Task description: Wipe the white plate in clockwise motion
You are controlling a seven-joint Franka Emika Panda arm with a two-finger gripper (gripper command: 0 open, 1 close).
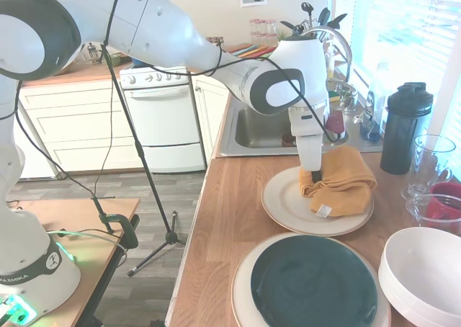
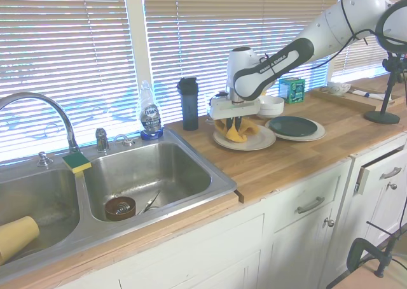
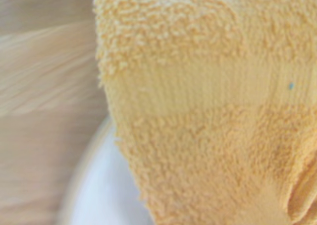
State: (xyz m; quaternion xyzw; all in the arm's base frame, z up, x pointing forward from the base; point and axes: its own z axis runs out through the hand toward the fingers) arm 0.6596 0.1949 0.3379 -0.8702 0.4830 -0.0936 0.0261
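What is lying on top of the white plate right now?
An orange towel lies bunched on the white plate, gripped by the gripper. The plate surface beneath the towel is covered, so nothing there can be checked.

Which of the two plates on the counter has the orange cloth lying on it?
The plain white plate nearer the sink, under the orange cloth; the other plate has a dark green centre.
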